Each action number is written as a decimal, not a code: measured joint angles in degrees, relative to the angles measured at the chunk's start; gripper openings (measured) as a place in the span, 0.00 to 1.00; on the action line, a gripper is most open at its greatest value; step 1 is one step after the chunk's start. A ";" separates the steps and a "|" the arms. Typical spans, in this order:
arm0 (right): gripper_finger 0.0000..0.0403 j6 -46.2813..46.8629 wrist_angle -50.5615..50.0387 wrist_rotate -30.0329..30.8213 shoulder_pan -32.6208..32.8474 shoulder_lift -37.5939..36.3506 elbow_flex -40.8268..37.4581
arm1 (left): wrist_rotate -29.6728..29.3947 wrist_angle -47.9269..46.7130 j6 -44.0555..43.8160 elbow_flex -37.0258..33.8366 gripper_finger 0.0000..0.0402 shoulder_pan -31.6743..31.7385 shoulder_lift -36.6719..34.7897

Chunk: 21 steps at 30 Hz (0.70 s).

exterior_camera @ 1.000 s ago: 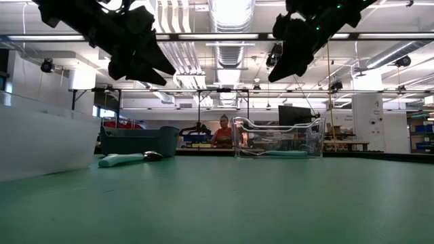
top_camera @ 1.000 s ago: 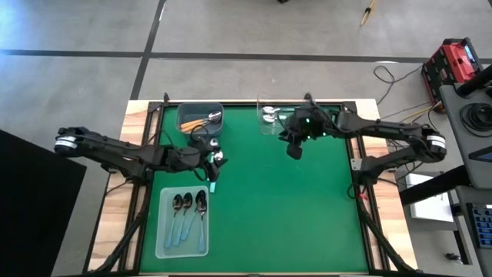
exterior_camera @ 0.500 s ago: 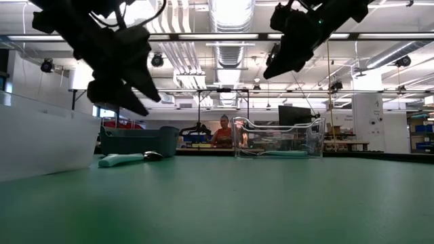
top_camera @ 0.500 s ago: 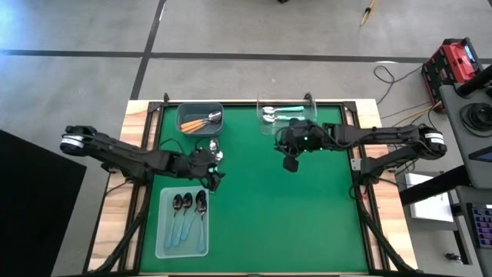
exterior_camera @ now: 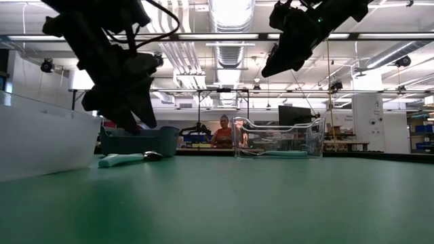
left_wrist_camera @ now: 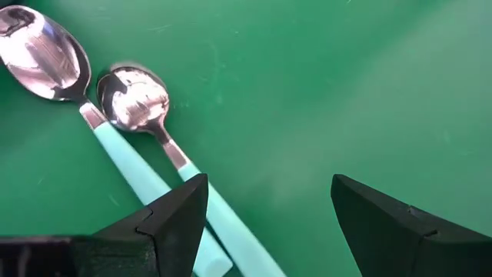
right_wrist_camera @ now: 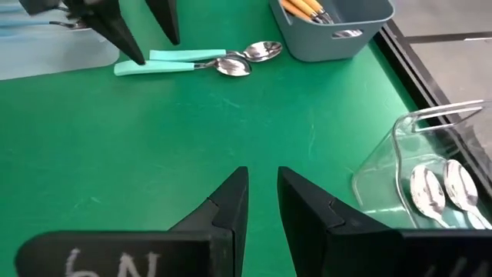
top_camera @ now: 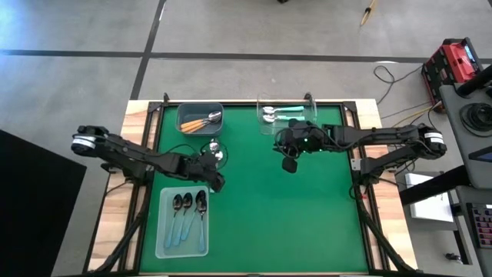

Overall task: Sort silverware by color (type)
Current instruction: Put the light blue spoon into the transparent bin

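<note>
Nearby, we are seeing the left gripper (left_wrist_camera: pixel 265 219) hanging with fingers spread wide just over two teal-handled spoons (left_wrist_camera: pixel 142 131) lying side by side on the green mat (top_camera: pixel 292 215). Farther off, the right gripper (top_camera: pixel 290 163) is hovering empty, fingers nearly together, near the clear bin (top_camera: pixel 286 115) holding more spoons; orange-handled ones are sitting in the grey bin (top_camera: pixel 200 118).

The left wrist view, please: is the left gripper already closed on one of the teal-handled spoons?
No. The left gripper is open above the mat, with both teal-handled spoons lying free beside one finger.
</note>
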 joint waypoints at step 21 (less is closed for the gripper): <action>0.16 0.10 0.07 -0.03 1.87 0.00 0.00 | -2.24 -13.84 0.02 11.33 0.64 1.33 13.21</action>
